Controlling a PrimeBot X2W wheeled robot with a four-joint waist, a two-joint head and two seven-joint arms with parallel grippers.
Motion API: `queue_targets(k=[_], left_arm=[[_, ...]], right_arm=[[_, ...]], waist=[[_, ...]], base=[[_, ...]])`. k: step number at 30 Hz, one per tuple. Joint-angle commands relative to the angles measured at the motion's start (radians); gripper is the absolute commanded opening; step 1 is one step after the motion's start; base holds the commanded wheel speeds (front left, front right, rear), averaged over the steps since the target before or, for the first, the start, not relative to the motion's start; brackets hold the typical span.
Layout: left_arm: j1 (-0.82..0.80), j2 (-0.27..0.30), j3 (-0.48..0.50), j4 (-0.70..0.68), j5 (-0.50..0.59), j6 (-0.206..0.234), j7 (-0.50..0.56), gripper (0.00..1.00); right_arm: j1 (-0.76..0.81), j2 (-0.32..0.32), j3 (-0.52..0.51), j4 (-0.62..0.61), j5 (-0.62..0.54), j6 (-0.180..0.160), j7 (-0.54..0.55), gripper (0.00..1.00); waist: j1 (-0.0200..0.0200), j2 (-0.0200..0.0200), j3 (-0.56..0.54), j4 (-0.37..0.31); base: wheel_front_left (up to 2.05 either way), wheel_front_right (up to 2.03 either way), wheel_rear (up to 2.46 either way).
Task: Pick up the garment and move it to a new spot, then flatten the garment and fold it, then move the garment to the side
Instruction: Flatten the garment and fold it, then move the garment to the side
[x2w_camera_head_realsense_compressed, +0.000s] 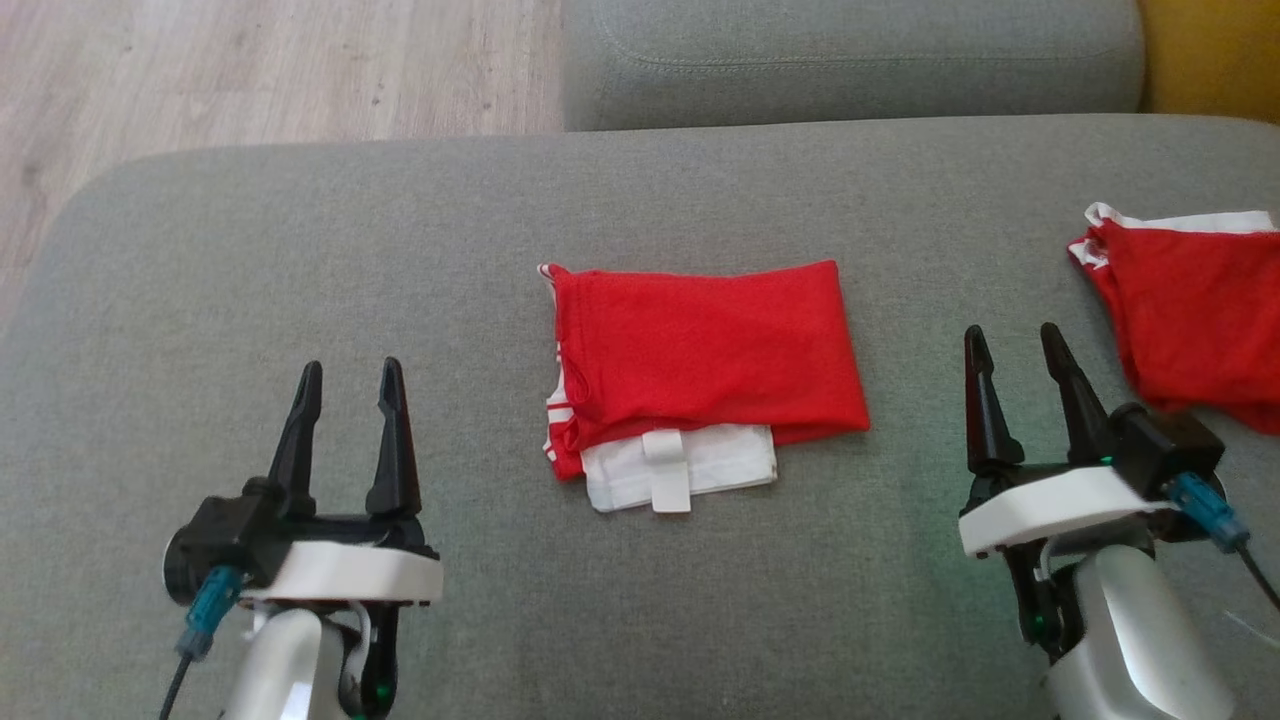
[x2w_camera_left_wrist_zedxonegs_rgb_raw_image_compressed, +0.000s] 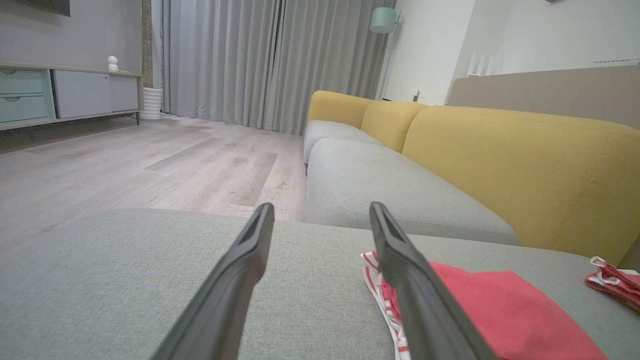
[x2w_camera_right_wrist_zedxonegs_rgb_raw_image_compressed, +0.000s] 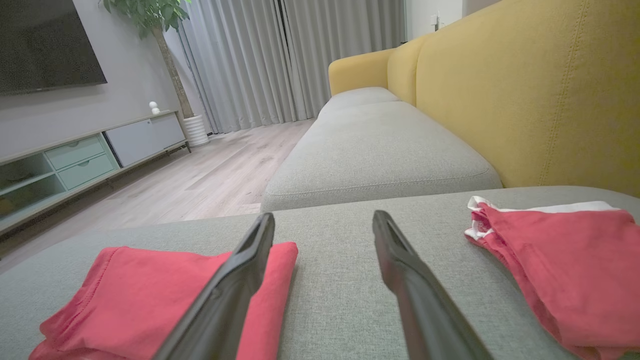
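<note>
The left gripper (x2w_camera_head_realsense_compressed: 351, 365) and right gripper (x2w_camera_head_realsense_compressed: 1012, 330) are seen with fingers spread wide, nothing held or touched. Between them, slightly farther, the folded red-and-white fabric garment (x2w_camera_head_realsense_compressed: 700, 350) is laid flat on the grey sofa cushion (x2w_camera_head_realsense_compressed: 200, 300), long axis left-to-right, white edge nearest.

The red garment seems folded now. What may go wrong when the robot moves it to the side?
1. The white layer sticks out under the folded red garment; lifting by one edge may undo the fold.
2. A second red garment lies on the right, near the open right end effector; moving that way may disturb it.
</note>
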Motion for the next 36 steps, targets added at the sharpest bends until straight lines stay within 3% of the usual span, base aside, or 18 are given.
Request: queue_targets(k=[1, 11, 29, 30, 31, 36], left_arm=[[-0.031, 0.003, 0.030, -0.033, 0.005, -0.004, -0.006, 1.00], [-0.082, 0.003, -0.010, -0.041, -0.012, -0.004, -0.006, 1.00], [-0.156, 0.002, -0.103, -0.023, -0.007, 0.004, -0.006, 1.00], [-0.156, 0.002, -0.104, -0.022, -0.008, 0.005, -0.006, 1.00], [-0.156, 0.002, -0.105, -0.020, -0.008, 0.006, -0.006, 1.00], [-0.148, 0.002, -0.105, -0.014, -0.004, 0.009, -0.006, 1.00]], right_arm=[[-0.040, 0.005, 0.025, -0.029, -0.006, -0.001, -0.013, 1.00], [-0.134, 0.005, 0.031, 0.044, -0.036, -0.001, 0.072, 1.00], [-0.326, 0.005, 0.128, 0.432, 0.007, -0.001, 0.219, 0.99], [-0.331, 0.005, 0.137, 0.447, 0.006, -0.001, 0.220, 0.61], [-0.336, 0.005, 0.143, 0.459, 0.002, -0.001, 0.215, 0.01], [-0.359, 0.005, 0.154, 0.489, -0.047, -0.001, 0.146, 0.00]], waist=[[0.0001, 0.0000, 0.009, 0.006], [0.0001, 0.0000, 0.085, 0.048], [0.0001, 0.0000, 0.167, 0.145], [0.0001, 0.0000, 0.166, 0.147], [0.0001, 0.0000, 0.164, 0.148], [0.0001, 0.0000, 0.143, 0.134]], base=[[0.00, 0.00, 0.00], [0.00, 0.00, 0.00], [0.00, 0.00, 0.00], [0.00, 0.00, 0.00], [0.00, 0.00, 0.00], [0.00, 0.00, 0.00]])
